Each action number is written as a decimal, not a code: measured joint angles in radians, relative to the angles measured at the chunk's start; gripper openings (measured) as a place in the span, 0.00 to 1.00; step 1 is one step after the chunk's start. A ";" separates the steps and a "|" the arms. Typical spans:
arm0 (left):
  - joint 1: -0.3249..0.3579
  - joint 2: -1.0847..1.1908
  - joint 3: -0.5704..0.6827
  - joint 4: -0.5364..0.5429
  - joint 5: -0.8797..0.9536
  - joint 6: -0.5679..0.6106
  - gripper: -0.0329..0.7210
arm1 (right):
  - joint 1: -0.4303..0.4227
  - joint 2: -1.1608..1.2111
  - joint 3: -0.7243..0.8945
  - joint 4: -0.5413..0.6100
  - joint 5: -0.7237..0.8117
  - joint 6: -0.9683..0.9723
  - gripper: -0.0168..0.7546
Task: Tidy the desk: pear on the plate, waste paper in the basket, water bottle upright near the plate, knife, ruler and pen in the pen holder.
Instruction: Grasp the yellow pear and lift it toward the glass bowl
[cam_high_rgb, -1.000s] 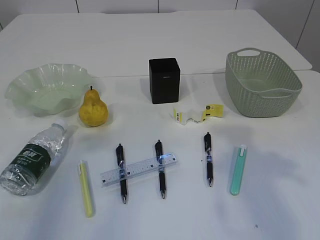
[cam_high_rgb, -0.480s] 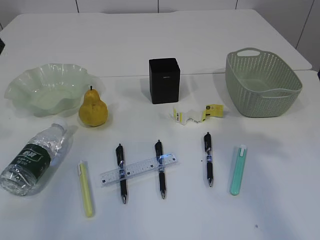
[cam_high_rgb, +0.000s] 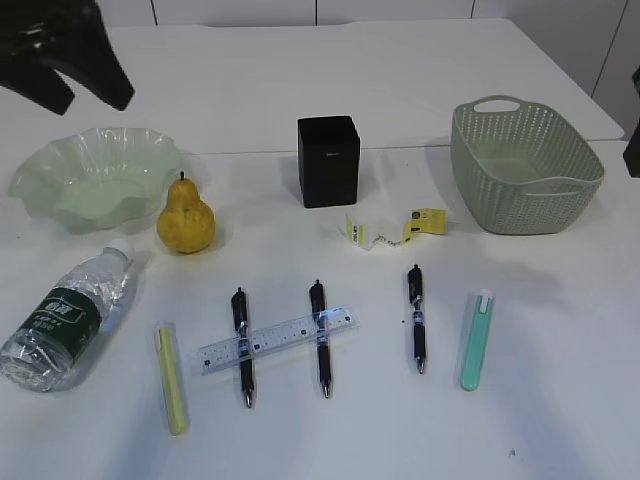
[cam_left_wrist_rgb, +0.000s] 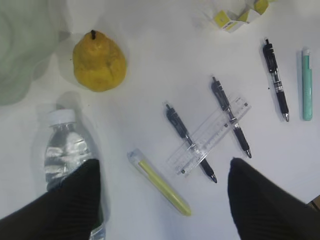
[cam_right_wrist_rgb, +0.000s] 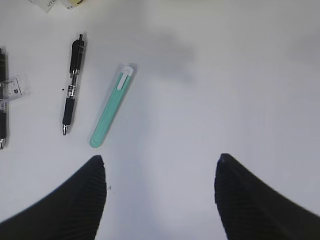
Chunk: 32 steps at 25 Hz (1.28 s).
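Still flat, water bottle (cam_high_rgb: 62, 317) below pear (cam_high_rgb: 186, 219) and plate (cam_high_rgb: 60, 170)

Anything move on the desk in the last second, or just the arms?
Just the arms. The left gripper has entered the exterior view at top left, above the plate, jaws open and empty; a dark edge of the right arm now shows at the far right. Nothing was grasped. The pear, water bottle, ruler and pens lie as before.
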 joint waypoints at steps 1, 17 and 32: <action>-0.009 0.023 -0.020 0.000 0.000 0.002 0.80 | 0.000 0.000 0.000 0.000 0.000 0.000 0.71; -0.026 0.289 -0.240 0.037 -0.005 0.009 0.86 | 0.000 0.000 0.000 0.000 0.000 0.000 0.71; -0.026 0.305 -0.247 0.069 -0.006 0.015 0.81 | 0.000 0.000 0.000 0.008 0.000 0.000 0.71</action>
